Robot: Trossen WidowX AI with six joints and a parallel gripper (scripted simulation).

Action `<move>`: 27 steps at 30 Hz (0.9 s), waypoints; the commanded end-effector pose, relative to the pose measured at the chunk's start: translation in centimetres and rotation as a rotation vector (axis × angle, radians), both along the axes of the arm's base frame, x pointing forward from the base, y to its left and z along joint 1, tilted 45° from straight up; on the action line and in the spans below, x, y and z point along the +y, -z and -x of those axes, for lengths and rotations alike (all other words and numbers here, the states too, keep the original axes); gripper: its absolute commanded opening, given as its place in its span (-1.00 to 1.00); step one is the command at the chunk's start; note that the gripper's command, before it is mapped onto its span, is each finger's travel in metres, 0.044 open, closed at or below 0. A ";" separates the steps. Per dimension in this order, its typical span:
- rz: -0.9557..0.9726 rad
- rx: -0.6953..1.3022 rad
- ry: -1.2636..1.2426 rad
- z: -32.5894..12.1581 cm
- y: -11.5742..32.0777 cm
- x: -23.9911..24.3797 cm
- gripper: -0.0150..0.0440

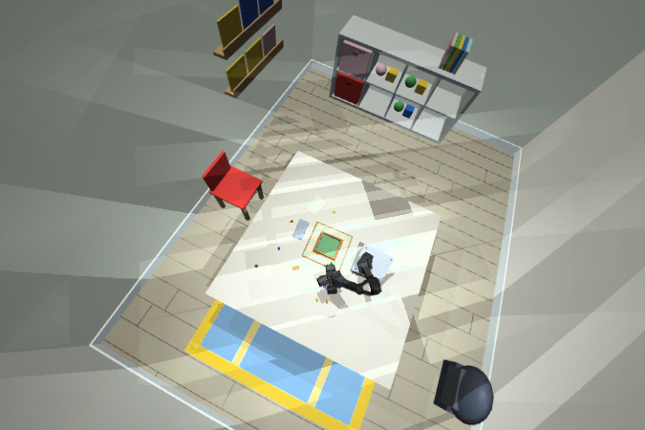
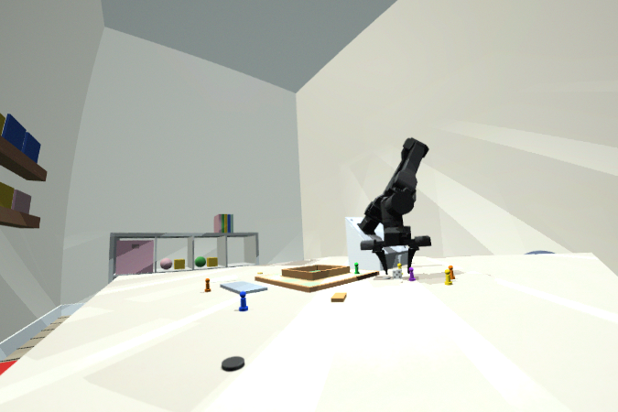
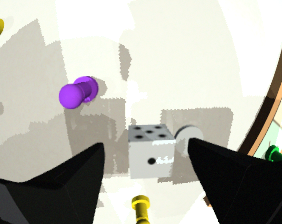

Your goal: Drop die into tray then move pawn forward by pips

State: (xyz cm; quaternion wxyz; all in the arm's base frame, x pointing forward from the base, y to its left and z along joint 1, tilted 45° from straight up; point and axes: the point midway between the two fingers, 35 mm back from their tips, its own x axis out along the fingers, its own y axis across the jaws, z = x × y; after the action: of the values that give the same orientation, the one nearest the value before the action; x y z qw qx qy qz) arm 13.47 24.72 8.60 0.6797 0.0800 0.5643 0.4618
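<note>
The white die (image 2: 396, 274) (image 3: 151, 160) rests on the table, with a one-pip face broad to the wrist view and a five-pip face beyond. My gripper (image 1: 328, 280) (image 2: 398, 273) (image 3: 147, 147) is open, its fingers on either side of the die with gaps to both. The green pawn (image 2: 356, 267) (image 3: 276, 153) stands on the board (image 1: 310, 242) (image 2: 289, 286) near the edge closest to the arm. The dice tray (image 1: 328, 245) (image 2: 295, 274) in the board's middle has brown walls and a green floor that shows no die.
A pale disc (image 3: 189, 136) lies beside the die, at the right fingertip. A purple pawn (image 2: 411, 274) (image 3: 79, 92) and a yellow pawn (image 3: 140, 202) stand close by. Another yellow pawn (image 2: 448, 277) and an orange one stand farther left. A tan block (image 2: 338, 297) lies before the board.
</note>
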 end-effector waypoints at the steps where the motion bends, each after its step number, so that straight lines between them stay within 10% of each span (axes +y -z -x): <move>1: 0.004 0.002 0.004 0.1 0.3 0.1 0.26; 15: 0.006 0.001 0.004 -0.1 0.1 -0.1 -0.49; 27: 0.029 -0.004 -0.002 -1.5 -3.4 -4.2 -0.49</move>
State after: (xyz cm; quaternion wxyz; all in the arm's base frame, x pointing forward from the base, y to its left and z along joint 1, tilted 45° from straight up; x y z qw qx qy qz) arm 14.68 21.41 10.80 0.6799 0.0688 0.5735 0.4517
